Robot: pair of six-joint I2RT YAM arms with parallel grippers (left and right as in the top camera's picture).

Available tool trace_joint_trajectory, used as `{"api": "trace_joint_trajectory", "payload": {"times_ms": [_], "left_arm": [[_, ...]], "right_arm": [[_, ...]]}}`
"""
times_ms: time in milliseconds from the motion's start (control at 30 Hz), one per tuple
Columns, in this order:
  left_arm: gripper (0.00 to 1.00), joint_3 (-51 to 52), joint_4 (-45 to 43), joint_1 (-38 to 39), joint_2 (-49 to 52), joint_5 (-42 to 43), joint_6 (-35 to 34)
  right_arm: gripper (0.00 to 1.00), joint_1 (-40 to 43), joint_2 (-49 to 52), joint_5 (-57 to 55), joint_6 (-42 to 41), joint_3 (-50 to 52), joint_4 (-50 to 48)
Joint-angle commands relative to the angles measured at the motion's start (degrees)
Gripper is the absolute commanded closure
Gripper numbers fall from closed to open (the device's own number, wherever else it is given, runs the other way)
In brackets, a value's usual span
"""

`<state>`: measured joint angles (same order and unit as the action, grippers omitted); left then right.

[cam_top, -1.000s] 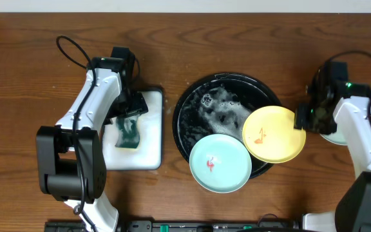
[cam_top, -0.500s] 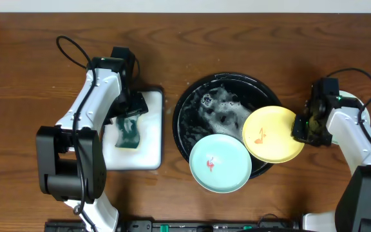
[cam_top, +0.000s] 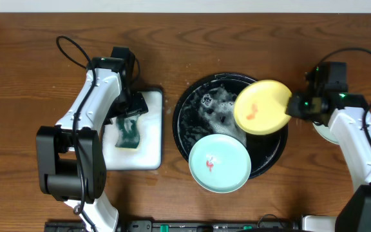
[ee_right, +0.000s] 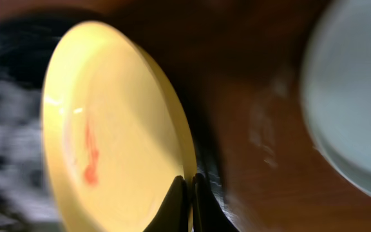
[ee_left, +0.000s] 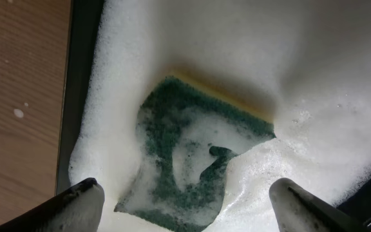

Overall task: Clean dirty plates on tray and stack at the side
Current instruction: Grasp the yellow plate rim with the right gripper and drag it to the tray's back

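My right gripper [cam_top: 291, 105] is shut on the rim of the yellow plate [cam_top: 261, 107], which has a red smear and is held tilted above the black round tray [cam_top: 184, 106] with suds; the right wrist view shows the plate [ee_right: 108, 129] pinched between the fingers [ee_right: 190, 193]. A mint-green plate [cam_top: 219, 162] with a red smear lies on the tray's front rim. Another pale plate [cam_top: 327, 132] lies on the table right of the tray, mostly under my right arm, and shows in the right wrist view [ee_right: 353, 96]. My left gripper [ee_left: 185, 206] is open over the green sponge [ee_left: 192, 154].
The green sponge [cam_top: 128, 131] lies in foam on a black rectangular tray [cam_top: 140, 151] left of the round tray. The table's front edge with dark equipment runs along the bottom of the overhead view.
My right gripper has lifted the yellow plate off the tray's right rim and carried it up and left over the tray, tilting it. The left arm has not moved.
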<state>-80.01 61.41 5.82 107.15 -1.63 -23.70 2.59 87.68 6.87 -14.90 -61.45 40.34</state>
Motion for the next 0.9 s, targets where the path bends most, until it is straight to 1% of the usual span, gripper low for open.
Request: {"api": "trace_joint_trajectory", "payload": {"times_ms": [0,67,233,333,400,433,500,533,567,767,867], "left_arm": [[0.12,-0.2,0.2,-0.2,-0.1,-0.1,0.3],[0.13,-0.2,0.2,-0.2,-0.1,-0.1,0.3],[0.13,-0.2,0.1,-0.2,-0.1,-0.1,0.3],[0.13,-0.2,0.2,-0.2,-0.1,-0.1,0.3],[0.13,-0.2,0.2,-0.2,-0.1,-0.1,0.3],[0.13,-0.2,0.2,-0.2,-0.1,-0.1,0.3],[0.12,-0.2,0.1,-0.2,-0.1,-0.1,0.3],[0.13,-0.2,-0.3,-0.2,-0.1,-0.1,0.3],[0.12,-0.2,-0.6,-0.2,-0.1,-0.1,0.3],[0.13,-0.2,-1.1,-0.2,-0.1,0.0,0.3],[0.13,-0.1,-0.9,-0.1,-0.1,0.0,0.3]], "right_arm": [[0.99,-4.0,1.4,5.0,-1.0,-0.7,-2.1],[0.99,-6.3,3.7,4.4,-2.1,-0.7,-4.2],[0.99,-9.6,10.9,-3.0,-8.7,-0.7,-8.1],[0.99,-10.2,14.4,-1.8,-14.9,-0.7,-8.6],[0.99,-10.8,16.0,0.6,-17.5,-0.7,-8.7],[0.94,-11.0,16.4,1.7,-17.8,-0.7,-8.7],[0.69,-11.0,16.4,3.2,-17.4,-0.7,-8.5],[0.66,-10.9,15.8,3.3,-16.2,-0.9,-8.2],[0.66,-10.8,15.3,3.3,-14.0,-1.0,-8.2],[0.66,-9.8,12.3,3.2,5.0,-2.4,-8.3],[0.65,-9.6,12.8,2.8,10.2,-2.4,-8.7]]}}
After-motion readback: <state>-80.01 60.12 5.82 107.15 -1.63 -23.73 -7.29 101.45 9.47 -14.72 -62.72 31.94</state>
